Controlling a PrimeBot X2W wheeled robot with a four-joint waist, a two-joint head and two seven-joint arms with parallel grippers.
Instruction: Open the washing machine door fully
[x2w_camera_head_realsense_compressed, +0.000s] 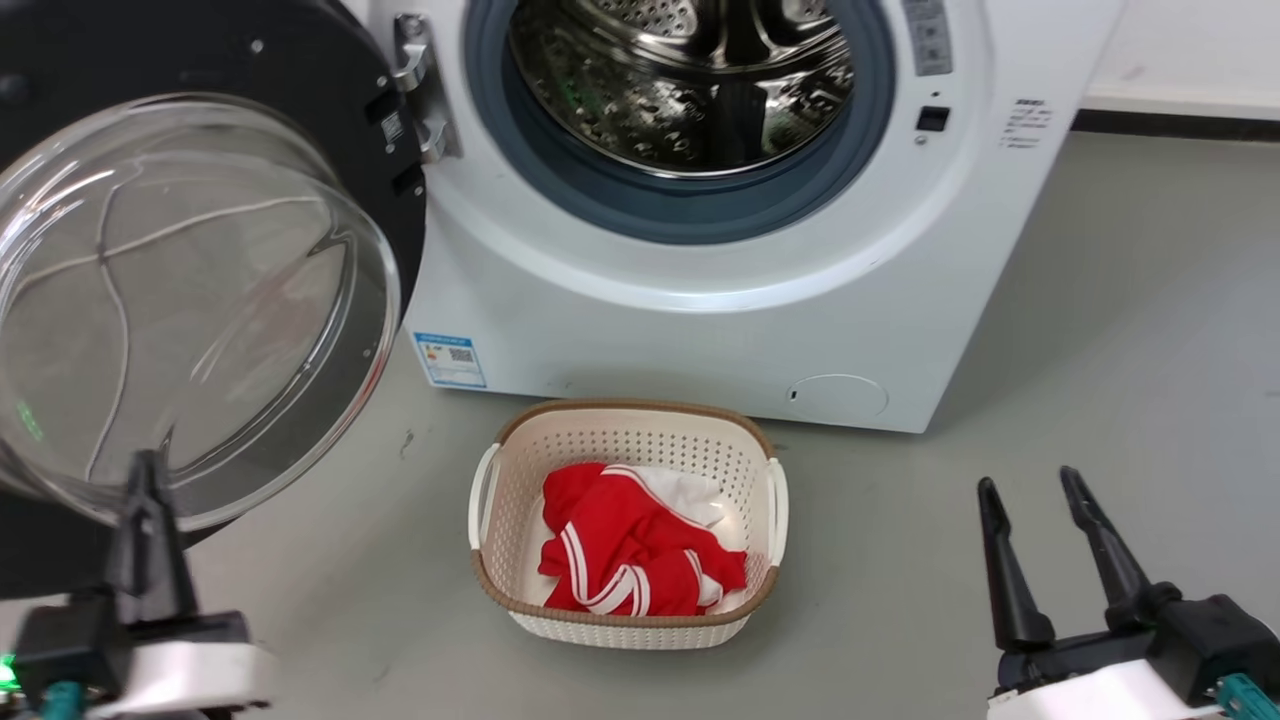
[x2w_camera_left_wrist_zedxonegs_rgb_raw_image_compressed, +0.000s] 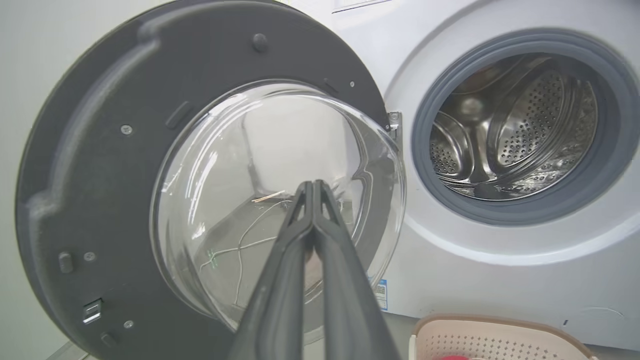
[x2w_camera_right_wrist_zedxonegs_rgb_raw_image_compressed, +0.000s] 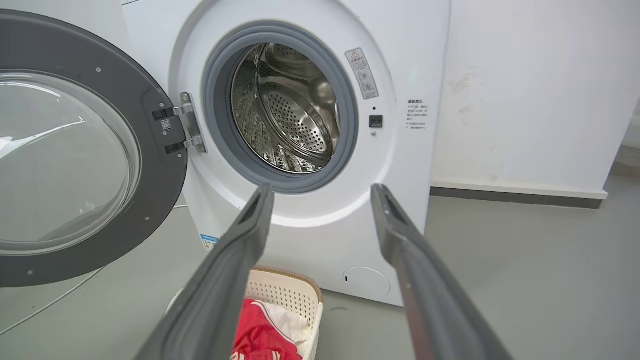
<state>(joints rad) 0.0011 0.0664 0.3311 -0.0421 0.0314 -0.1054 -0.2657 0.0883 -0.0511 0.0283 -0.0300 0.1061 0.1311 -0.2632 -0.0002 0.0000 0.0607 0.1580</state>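
The washing machine door (x2w_camera_head_realsense_compressed: 180, 300) stands swung wide open to the left of the white washer (x2w_camera_head_realsense_compressed: 700, 300), its clear glass bowl (x2w_camera_left_wrist_zedxonegs_rgb_raw_image_compressed: 270, 200) bulging toward me and its dark inner rim (x2w_camera_right_wrist_zedxonegs_rgb_raw_image_compressed: 160, 165) hanging on a metal hinge (x2w_camera_head_realsense_compressed: 420, 90). The steel drum mouth (x2w_camera_head_realsense_compressed: 690, 80) is uncovered. My left gripper (x2w_camera_head_realsense_compressed: 145, 470) is shut with nothing in it, its tips just in front of the glass bowl's lower edge; in the left wrist view the left gripper (x2w_camera_left_wrist_zedxonegs_rgb_raw_image_compressed: 314, 184) points at the bowl. My right gripper (x2w_camera_head_realsense_compressed: 1030, 485) is open, low at the right, away from the door.
A beige laundry basket (x2w_camera_head_realsense_compressed: 520, 600) holding red and white clothes (x2w_camera_head_realsense_compressed: 630, 550) sits on the grey floor before the washer. A small round service flap (x2w_camera_head_realsense_compressed: 838, 396) is at the washer's lower right. A white wall with a dark skirting (x2w_camera_right_wrist_zedxonegs_rgb_raw_image_compressed: 515, 196) runs to the right.
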